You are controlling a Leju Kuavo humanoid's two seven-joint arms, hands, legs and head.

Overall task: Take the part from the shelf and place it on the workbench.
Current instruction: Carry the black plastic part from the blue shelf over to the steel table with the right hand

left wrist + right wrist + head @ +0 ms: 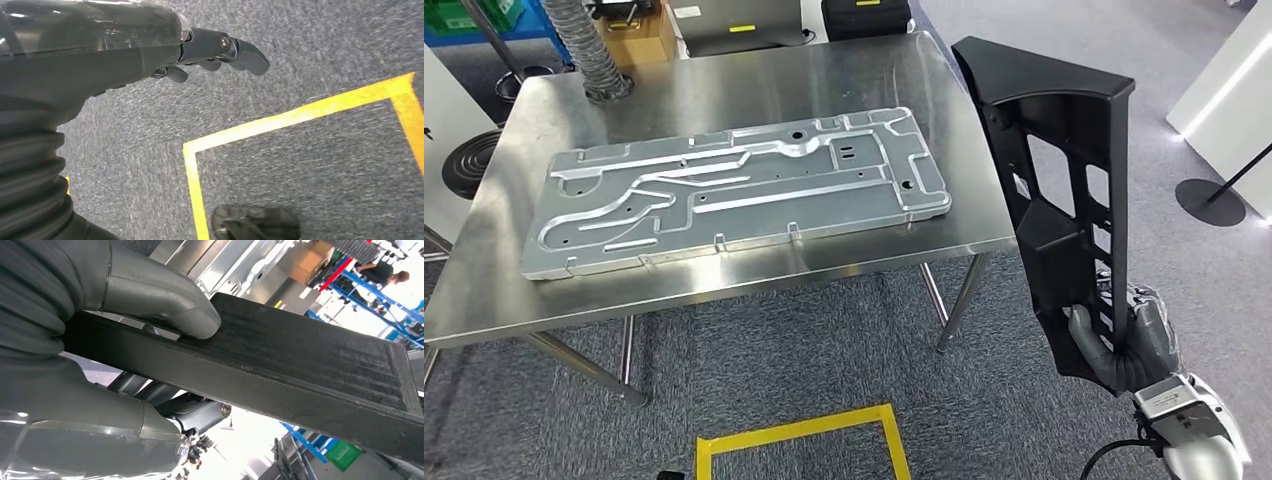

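The part is a long black plastic panel (1056, 190) with cut-out slots, standing upright to the right of the workbench. My right hand (1129, 345) grips its lower end, thumb across the front edge. In the right wrist view the thumb (160, 297) presses on the panel's flat black face (310, 365). The steel workbench (724, 90) lies ahead and to the left, with a large silver machined plate (734, 190) on it. My left hand (220, 50) hangs over the carpet, its fingers stretched out and holding nothing.
Yellow floor tape (804, 440) marks a box on the grey carpet in front of the bench. A ribbed hose (589, 50) rises at the bench's back left. Boxes and a green crate stand behind it. A round stanchion base (1209, 200) sits at right.
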